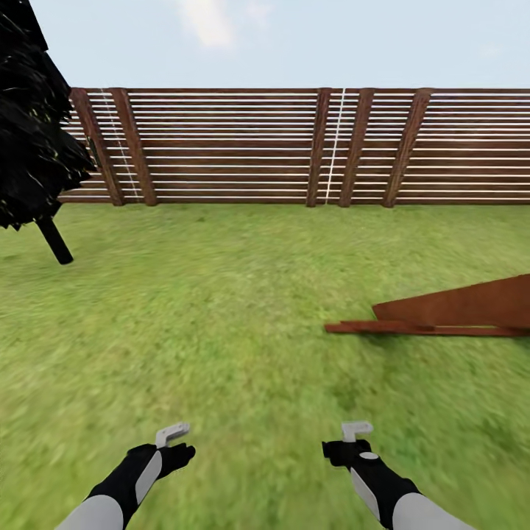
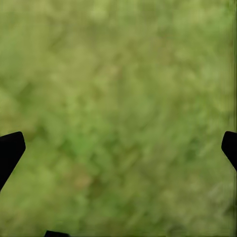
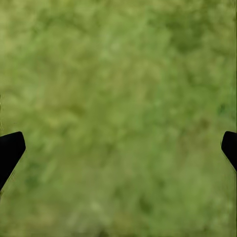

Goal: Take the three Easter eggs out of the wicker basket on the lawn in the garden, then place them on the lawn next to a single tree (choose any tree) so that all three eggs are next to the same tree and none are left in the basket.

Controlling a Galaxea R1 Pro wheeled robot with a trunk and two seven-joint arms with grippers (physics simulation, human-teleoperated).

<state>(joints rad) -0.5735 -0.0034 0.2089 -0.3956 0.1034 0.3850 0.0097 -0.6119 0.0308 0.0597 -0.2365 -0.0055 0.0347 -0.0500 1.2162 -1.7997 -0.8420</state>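
While we look out from the head view, the lawn [image 1: 221, 309] fills the middle and lower frame, running up to a brown slatted fence [image 1: 280, 147] across the upper part, with pale sky above it. At the upper left a dark tree [image 1: 33, 118] with a thin black trunk leans over the grass. At the right edge, about mid-height, a flat reddish-brown wooden wedge [image 1: 456, 309] lies on the grass; we cannot tell what it belongs to. Both arms reach in from the bottom of the frame: the left tool [image 1: 173, 434] at lower left of centre and the right tool [image 1: 357, 429] at lower right of centre, each hanging above bare grass and well apart from the other. From here we see only a pale bracket and black housing on each, so this view does not settle how wide the fingers stand. No eggs or basket lie on the stretch of lawn we see.

In the left wrist view, blurred grass [image 2: 118, 98] is the backdrop, and the dark fingertips [image 2: 10, 150] sit at opposite edges of the frame, so the left tool [image 2: 118, 148] is spread wide with nothing between.

In the right wrist view, we find the same: grass [image 3: 118, 98] behind, dark fingertips [image 3: 10, 150] at the two side edges, the right tool [image 3: 118, 148] spread wide and holding nothing.
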